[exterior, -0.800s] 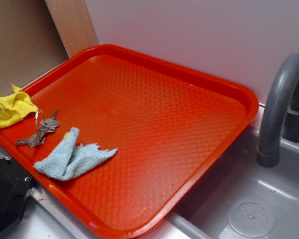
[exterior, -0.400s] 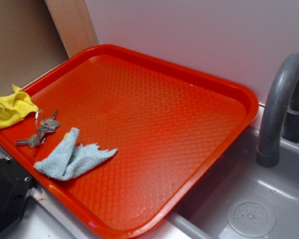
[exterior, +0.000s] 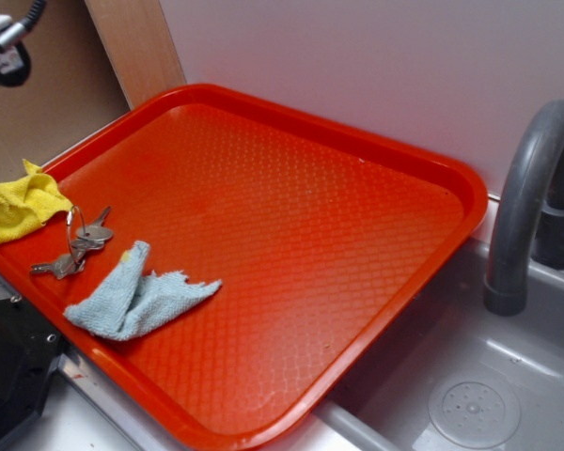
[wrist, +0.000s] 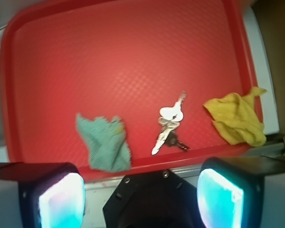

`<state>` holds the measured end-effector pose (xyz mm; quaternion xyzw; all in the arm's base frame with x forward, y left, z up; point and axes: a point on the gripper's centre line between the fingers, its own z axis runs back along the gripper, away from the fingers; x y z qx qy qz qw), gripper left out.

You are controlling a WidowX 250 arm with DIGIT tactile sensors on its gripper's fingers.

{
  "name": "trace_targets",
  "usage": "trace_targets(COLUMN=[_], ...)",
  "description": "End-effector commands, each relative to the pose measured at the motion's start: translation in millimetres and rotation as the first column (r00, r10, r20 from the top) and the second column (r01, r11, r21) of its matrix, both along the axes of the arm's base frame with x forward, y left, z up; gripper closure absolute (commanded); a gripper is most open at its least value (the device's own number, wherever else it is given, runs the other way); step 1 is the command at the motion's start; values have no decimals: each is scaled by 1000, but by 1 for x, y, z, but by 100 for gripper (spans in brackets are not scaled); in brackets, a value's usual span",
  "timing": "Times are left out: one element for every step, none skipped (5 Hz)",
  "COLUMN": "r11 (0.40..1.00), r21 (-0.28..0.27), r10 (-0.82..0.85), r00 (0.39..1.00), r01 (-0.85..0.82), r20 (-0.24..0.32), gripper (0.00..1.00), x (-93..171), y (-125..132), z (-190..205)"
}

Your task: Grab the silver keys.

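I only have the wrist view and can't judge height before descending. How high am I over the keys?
Observer: High. The gripper shows only at the exterior view's top-left corner, well above the red tray and clear of the silver keys.
Operator: Do the keys lie flat?
Observer: Not entirely. Their wire ring appears to stand up off the tray.
Operator: Anything beside the tray?
Observer: A grey faucet over a sink, at the end away from the keys.

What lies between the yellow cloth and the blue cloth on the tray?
The silver keys lie between the yellow cloth and blue cloth, clearest in the wrist view.
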<state>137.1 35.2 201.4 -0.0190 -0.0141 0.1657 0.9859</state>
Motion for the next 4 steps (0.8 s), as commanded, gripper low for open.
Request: trace_targets(r11=[884,834,829,852], r21=[-77,-105,-111,-60], r10=[464,549,557,523], r00=[885,835,827,842], r01=[-461,-542,-547,-520], r20=[31,45,82,129], gripper=[0,0,0,0], x=[-24,-33,-25,-11], y=[22,17,14,14], z=[-17,-28,-49,-68])
